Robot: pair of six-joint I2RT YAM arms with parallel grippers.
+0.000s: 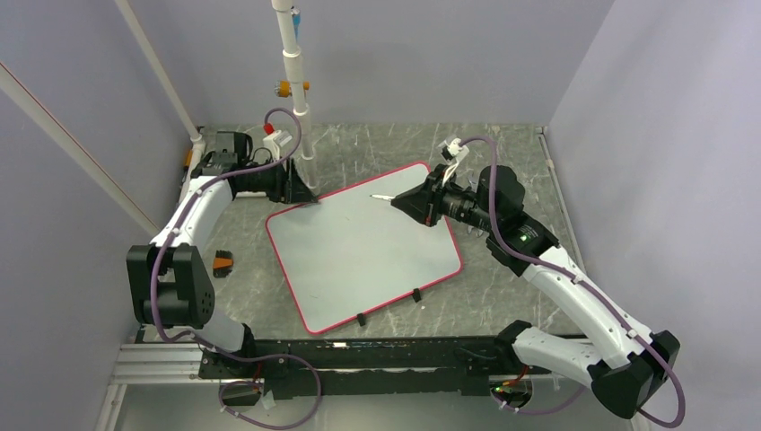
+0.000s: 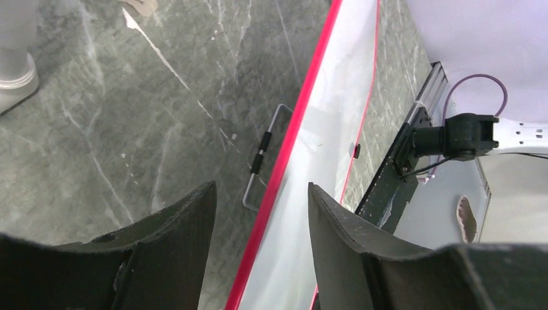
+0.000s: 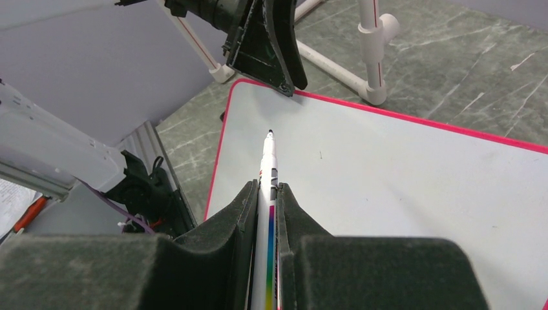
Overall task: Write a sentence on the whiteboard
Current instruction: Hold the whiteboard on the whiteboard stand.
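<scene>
Large flat white board with thin red rim [image 1: 359,260] lies askew mid-frame before me, face plain white.

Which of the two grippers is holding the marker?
The right gripper: it is shut on the marker, while the left gripper stands open astride the whiteboard edge.

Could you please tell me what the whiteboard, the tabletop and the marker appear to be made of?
Whiteboard: smooth, slightly glossy white sheet, probably coated, with a thin red plastic-looking rim.
Tabletop: grey stone-look surface with pale veins, possibly laminate.
Marker: white plastic-looking barrel with a rainbow stripe.
</scene>
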